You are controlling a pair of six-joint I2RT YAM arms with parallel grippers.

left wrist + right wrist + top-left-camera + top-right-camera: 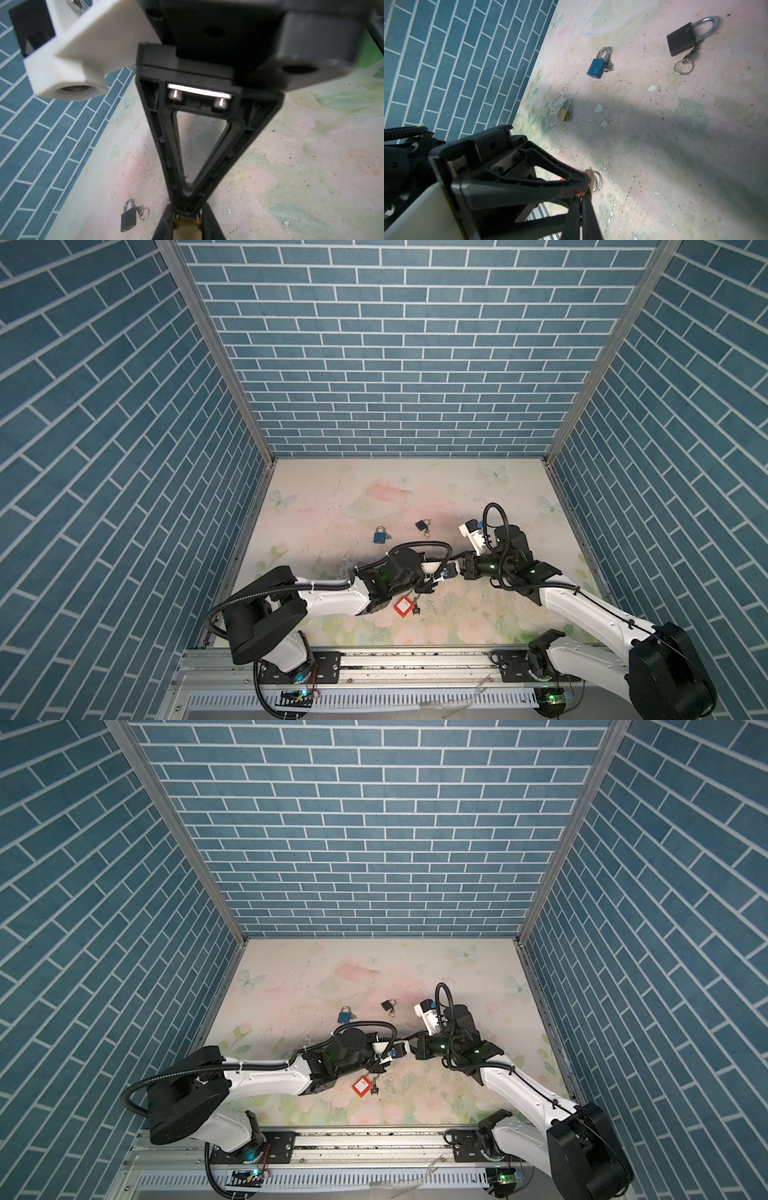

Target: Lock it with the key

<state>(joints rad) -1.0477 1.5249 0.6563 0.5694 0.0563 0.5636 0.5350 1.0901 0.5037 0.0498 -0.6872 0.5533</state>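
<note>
**Operator:** Which step is in hand?

**Technician:** Key engagement, by the look of it. Above the table (374, 489), the left arm (332, 595) and right arm (582, 605) meet tip to tip near the middle. The left hand (187, 223) is clamped on the brass padlock (590, 176) and holds it clear of the surface. The right hand (581, 202) is closed narrow, with its tips against the lock body. The key is hidden between them, so I cannot confirm that it is gripped.

**Operator:** What does the next move call for?

**Technician:** Probably a wrist rotation about the keyway axis by the right hand, while the left hand holds the body rigid. Any misalignment is likely to bind the key. Whether the shackle is seated cannot be told.

**Operator:** Inventory?

**Technician:**
- Table: one.
- Arms: two.
- Hands: two.
- Padlocks: five, one held and four lying on the table. These four are the red padlock (403, 606), the blue padlock (378, 536), the black padlock (422, 525) and the small brass padlock (564, 113).
- Keys: each lying padlock has keys or a key ring (683, 66) touching or just beside it. The exact number cannot be told.
</note>
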